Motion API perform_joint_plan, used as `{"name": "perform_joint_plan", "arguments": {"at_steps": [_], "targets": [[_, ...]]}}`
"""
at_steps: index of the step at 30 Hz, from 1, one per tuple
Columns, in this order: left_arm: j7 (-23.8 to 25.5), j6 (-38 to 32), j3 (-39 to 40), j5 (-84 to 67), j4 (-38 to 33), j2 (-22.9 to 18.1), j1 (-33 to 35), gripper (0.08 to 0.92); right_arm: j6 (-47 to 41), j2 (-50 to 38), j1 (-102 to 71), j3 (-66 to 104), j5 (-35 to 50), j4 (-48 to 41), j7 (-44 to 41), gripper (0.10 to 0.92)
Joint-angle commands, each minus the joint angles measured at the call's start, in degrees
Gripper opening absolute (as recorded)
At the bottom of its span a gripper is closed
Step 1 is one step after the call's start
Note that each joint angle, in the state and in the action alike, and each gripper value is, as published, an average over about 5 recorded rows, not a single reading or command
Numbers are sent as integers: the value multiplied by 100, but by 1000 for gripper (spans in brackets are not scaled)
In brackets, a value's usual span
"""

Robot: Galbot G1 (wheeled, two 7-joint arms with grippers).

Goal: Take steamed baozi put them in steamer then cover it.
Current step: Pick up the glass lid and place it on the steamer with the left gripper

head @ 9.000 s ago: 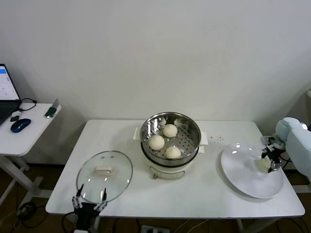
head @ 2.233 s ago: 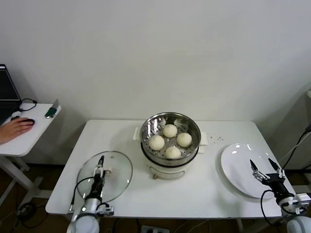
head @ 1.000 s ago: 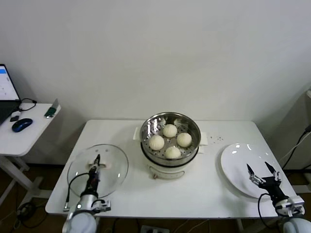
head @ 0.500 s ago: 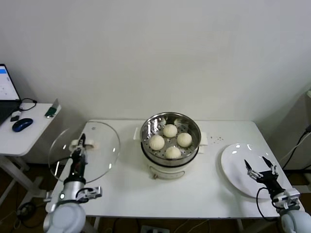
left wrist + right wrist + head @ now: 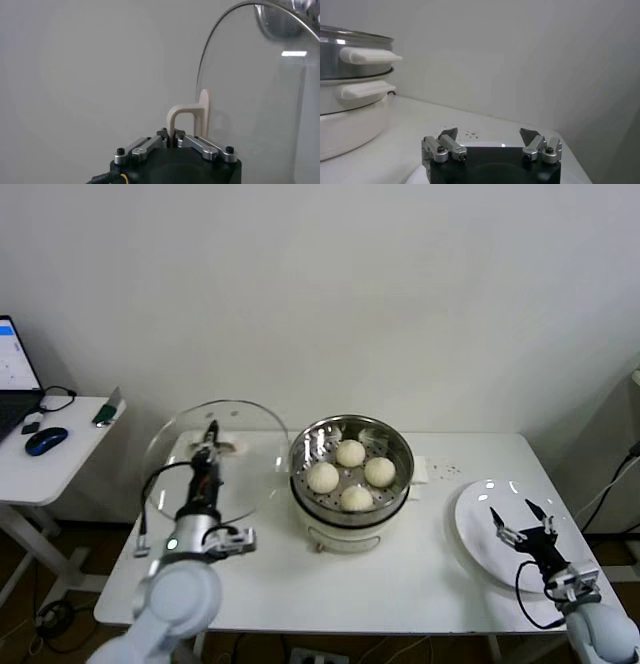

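Left gripper (image 5: 210,446) clamped on lid (image 5: 215,464) handle — lid tilted, left of steamer (image 5: 350,474); right gripper (image 5: 522,524) apart over plate (image 5: 480,529).

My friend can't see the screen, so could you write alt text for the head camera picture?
The robot's left pincer holds a round glass lid up by its white handle, just left of an open steel steamer containing four white baozi. On the white table to the right, the open right pincer hovers over a bare white plate.
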Motion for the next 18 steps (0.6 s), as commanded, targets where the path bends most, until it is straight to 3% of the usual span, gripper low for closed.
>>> {"name": "perform_joint_plan", "arguments": {"at_steps": [1,9,18], "targets": [[1077,603,1899,894,790,-1081,-1876,146,17,-21,122,-58,-97,-120,-11,823],[981,603,2092,1346,1934,-2295,-2036,146,78,-10,100,54,-133,-202,-11,823],[934,603,2184,1541,2572,-2917,-2030,146,148,13,78,164,-185,-308,-23,823]]}}
